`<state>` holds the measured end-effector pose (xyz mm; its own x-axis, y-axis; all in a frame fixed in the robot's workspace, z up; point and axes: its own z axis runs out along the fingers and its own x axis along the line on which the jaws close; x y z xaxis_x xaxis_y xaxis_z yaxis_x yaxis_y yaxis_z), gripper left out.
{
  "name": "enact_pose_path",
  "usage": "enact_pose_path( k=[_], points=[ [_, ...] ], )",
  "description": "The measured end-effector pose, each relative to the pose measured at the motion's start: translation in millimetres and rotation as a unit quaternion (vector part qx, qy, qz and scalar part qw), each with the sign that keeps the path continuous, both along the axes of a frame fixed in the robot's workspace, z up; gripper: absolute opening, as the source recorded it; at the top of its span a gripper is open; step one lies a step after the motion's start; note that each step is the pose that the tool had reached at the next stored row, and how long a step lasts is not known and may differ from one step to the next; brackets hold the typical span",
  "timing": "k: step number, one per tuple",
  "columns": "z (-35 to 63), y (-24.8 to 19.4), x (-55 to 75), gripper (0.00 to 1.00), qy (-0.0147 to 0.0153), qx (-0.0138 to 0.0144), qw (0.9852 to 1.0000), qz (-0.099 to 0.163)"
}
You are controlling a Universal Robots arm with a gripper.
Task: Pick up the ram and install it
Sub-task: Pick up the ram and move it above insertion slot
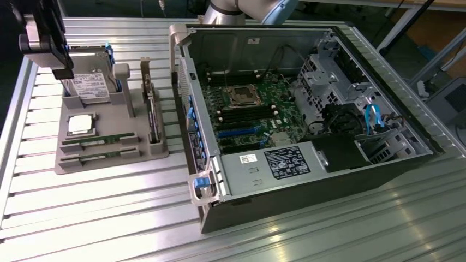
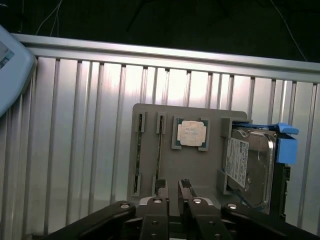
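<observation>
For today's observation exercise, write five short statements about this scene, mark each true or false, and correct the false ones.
1. Two ram sticks lie in the grey holder. True.
2. The computer case has its side closed. False: it is open, with the motherboard showing.
3. The processor chip sits in the holder between the hard drive and the ram sticks. True.
4. The gripper holds a ram stick. False: it carries nothing and hangs above the holder.
5. The hard drive lies flat. False: it stands on edge in the holder.
</observation>
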<state>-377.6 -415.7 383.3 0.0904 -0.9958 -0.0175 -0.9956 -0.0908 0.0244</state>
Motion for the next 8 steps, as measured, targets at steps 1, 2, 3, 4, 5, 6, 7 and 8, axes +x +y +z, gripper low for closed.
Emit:
enact_pose_path(
  k=[1,2,3,4,5,6,7,8],
  points=[
    [0.0,0.0,0.0,0.3,0.0,0.0,1.0,0.0],
    [0.0,0.0,0.0,0.3,0.0,0.0,1.0,0.0],
    [0.0,0.0,0.0,0.3,0.0,0.0,1.0,0.0],
    [0.0,0.0,0.0,0.3,0.0,0.0,1.0,0.0],
    [0.0,0.0,0.0,0.3,0.0,0.0,1.0,0.0],
    [-0.2,0.0,0.0,0.3,0.0,0.0,1.0,0.0],
    [-1.7,0.0,0.0,0.3,-0.0001,0.0001,1.0,0.0],
    [-3.4,0.0,0.0,0.3,-0.0001,0.0001,1.0,0.0]
  ],
)
